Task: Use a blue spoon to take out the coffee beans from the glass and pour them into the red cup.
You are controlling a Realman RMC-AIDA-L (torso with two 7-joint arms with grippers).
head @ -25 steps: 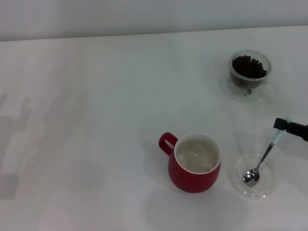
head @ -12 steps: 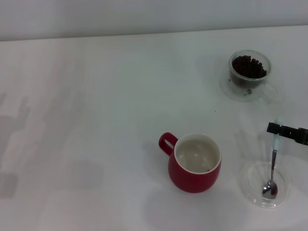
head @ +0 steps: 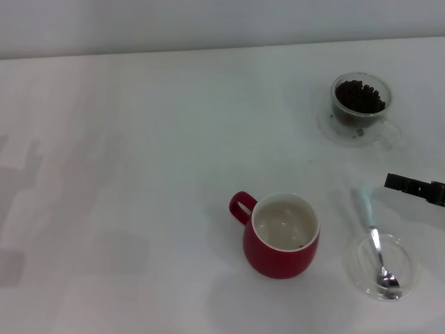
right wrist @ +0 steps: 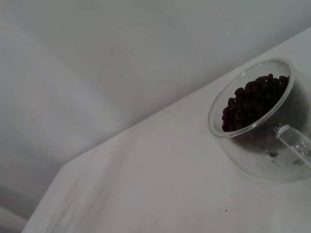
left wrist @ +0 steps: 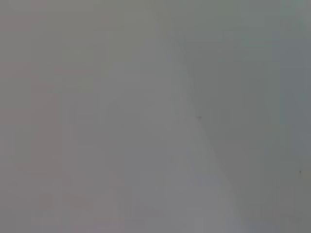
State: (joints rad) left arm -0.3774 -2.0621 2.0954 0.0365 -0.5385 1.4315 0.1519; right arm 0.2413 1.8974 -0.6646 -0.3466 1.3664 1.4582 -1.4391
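Observation:
The blue spoon [head: 372,233] lies free, its metal bowl in a flat clear dish [head: 402,259] and its pale handle pointing up and to the left. The black tip of my right gripper [head: 393,182] shows at the right edge, just right of the handle end, apart from it and empty. The glass [head: 359,110] with coffee beans [head: 359,96] stands at the far right. It also shows in the right wrist view [right wrist: 262,150], heaped with beans [right wrist: 252,99]. The red cup [head: 281,240] stands at front centre, left of the dish. My left gripper is out of view.
The white table [head: 139,174] stretches wide to the left of the cup. The left wrist view shows only a blank grey surface. A wall runs along the table's far edge.
The spoon has come free of my right gripper. Its handle has swung down and to the left, and its bowl rests in the dish. The gripper has barely moved.

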